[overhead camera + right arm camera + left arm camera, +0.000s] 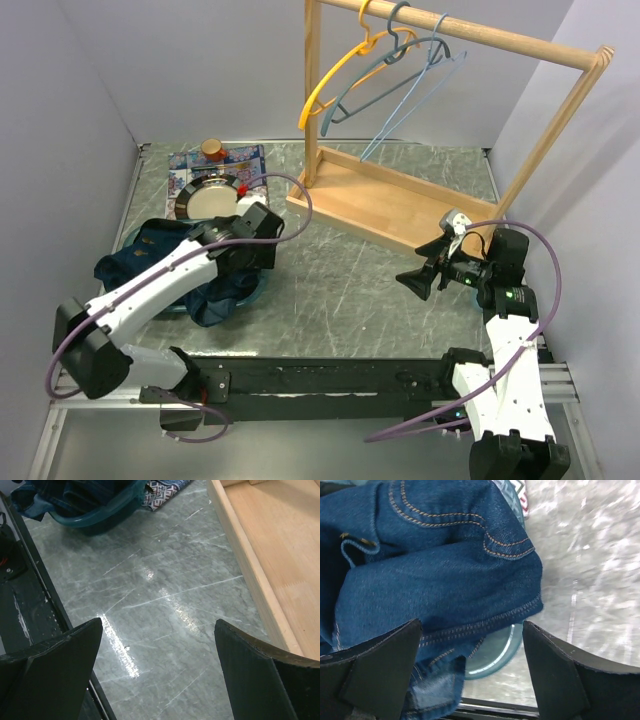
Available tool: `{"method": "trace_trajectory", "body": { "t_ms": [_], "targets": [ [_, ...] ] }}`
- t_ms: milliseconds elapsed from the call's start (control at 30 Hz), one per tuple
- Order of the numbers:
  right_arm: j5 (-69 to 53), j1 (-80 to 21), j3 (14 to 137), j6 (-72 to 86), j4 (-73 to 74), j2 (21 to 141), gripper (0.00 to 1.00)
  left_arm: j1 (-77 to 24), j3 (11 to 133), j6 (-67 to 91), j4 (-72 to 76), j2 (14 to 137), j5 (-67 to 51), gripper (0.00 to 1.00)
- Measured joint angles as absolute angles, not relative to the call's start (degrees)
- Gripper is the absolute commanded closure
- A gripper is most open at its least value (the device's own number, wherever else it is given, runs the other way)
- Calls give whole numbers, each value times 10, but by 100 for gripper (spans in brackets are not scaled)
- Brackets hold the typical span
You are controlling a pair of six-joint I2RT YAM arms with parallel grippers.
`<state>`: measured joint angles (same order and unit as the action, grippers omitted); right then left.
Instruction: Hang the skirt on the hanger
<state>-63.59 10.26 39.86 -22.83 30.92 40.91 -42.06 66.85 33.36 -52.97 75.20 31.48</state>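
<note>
Logged grey marbled table (340, 290), with wooden rack (370, 200) at far right. Found denim skirt (150, 255) heaped in teal basin (495, 652) at left, hem spilling over the rim; not on any of the hangers (318, 95) on the rail. Saw left gripper (472, 665) spread wide astride the hem, pinching nothing. Noted right gripper (157, 670) wide too, empty, above bare table beside rack base.

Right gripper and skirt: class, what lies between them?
From the right gripper, only bare table up to the basin holding the skirt; the right wrist view shows it best.
</note>
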Motion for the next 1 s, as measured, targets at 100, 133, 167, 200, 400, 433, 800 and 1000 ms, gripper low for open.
{"method": "trace_trajectory", "body": {
  "t_ms": [100, 133, 167, 200, 400, 433, 800, 1000],
  "targets": [
    [-637, 103, 399, -236, 312, 409, 0, -421, 673, 314, -527, 781, 320, 13],
    [-637, 103, 399, -238, 313, 409, 0, -421, 677, 307, -526, 794, 323, 14],
    [-637, 103, 399, -239, 314, 409, 0, -421, 681, 302, -524, 805, 326, 20],
    [-637, 103, 399, -241, 315, 409, 0, -421, 685, 296, -521, 816, 329, 20],
    [-639, 103, 399, -251, 322, 404, 0, -421, 692, 278, -507, 858, 348, 65],
    [-639, 103, 399, -251, 323, 404, 0, -421, 692, 277, -504, 859, 349, 67],
    [-642, 103, 401, -257, 339, 402, 0, -421, 706, 270, -512, 828, 359, 99],
    [-642, 103, 401, -261, 340, 402, 0, -421, 785, 263, -519, 759, 369, 99]
  ]
}}
